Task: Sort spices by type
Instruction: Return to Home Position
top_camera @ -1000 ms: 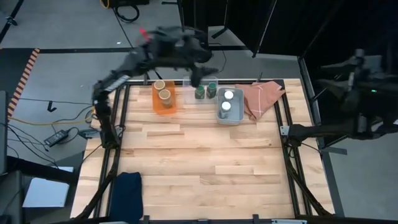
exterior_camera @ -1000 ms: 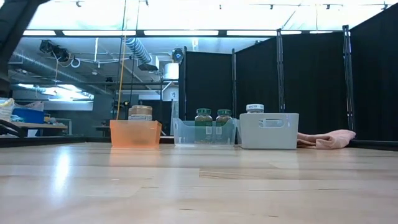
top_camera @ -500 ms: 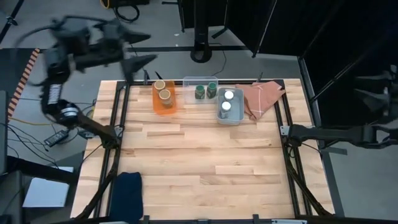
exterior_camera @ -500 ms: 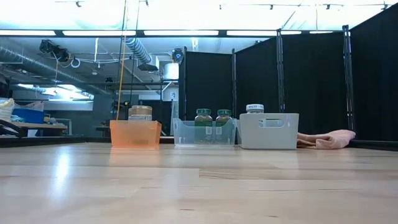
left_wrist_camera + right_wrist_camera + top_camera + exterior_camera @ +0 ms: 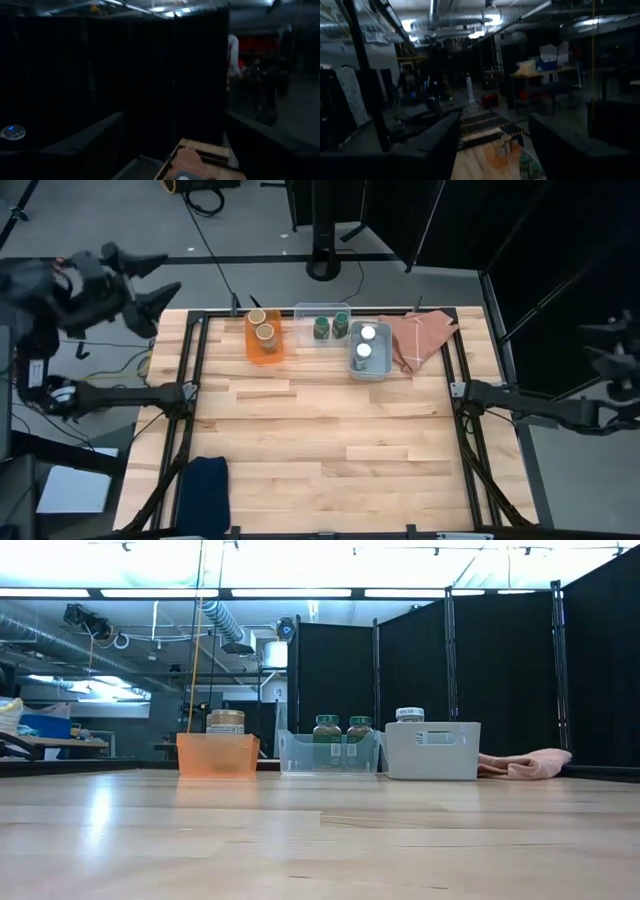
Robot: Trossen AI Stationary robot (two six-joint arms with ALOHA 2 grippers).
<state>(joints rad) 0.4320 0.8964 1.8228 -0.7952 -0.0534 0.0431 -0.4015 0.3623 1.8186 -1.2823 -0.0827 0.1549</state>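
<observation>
High view: six spice jars stand upright, long axes vertical, in three bins ranged along the far edge of the bench (image 5: 320, 440), the edge that faces the low view. The two tan-lidded jars (image 5: 265, 333) sit in the orange bin (image 5: 250, 345), nearest the far-left corner. The two green-lidded jars (image 5: 320, 329) sit side by side in the clear bin (image 5: 322, 309) at mid-edge. The two white-lidded jars (image 5: 363, 350) sit in the pale bin (image 5: 368, 374), just beside a pink cloth (image 5: 422, 335).

The left claw (image 5: 158, 275) hangs off the bench beyond its far-left corner, fingers spread and holding nothing; the orange bin is the bin nearest to it. The right claw (image 5: 492, 120) is beyond the right edge, well apart from every bin, likewise spread and empty.

Each lid colour occupies its own bin, so sorting appears complete; the parking move should involve no jar.
</observation>
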